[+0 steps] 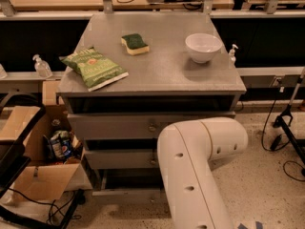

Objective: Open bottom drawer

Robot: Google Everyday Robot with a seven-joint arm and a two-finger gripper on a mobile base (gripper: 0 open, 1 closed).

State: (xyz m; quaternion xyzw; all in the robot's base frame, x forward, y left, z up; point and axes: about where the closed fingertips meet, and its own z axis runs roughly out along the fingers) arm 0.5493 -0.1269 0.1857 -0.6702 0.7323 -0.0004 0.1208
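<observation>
The grey cabinet (143,75) has three stacked drawers. The bottom drawer (125,195) is the lowest, slimmest front, near the floor, with a dark gap above it. Its knob is just left of my white arm (190,171), which reaches down in front of the right half of the drawers. The gripper is out of sight, hidden behind or below that arm. The middle drawer (119,159) and top drawer (112,127) each show a small round knob near the arm's edge.
On the cabinet top lie a green chip bag (93,68), a green and yellow sponge (135,43) and a white bowl (203,46). An open cardboard box (38,175) with cans stands left of the cabinet. Cables and a black stand (288,123) are at the right.
</observation>
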